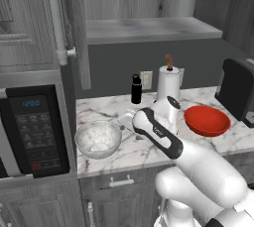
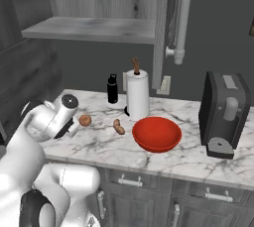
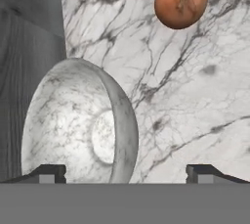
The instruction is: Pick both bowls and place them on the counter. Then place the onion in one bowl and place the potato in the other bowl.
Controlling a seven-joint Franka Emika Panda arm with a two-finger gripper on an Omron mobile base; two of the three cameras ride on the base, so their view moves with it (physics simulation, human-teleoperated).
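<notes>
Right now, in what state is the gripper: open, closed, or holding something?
Gripper: open and holding nothing; its fingertips stand wide apart above the marble bowl, which sits on the counter.

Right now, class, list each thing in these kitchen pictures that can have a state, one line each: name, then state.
Marble bowl: upright on the counter, empty.
Red bowl: upright on the counter, empty.
Onion: loose on the counter, in no bowl.
Potato: lying on the counter, in no bowl.
Gripper: jaws wide open, holding nothing.
Microwave: door shut, clock lit.
Paper towel roll: upright on its holder.
</notes>
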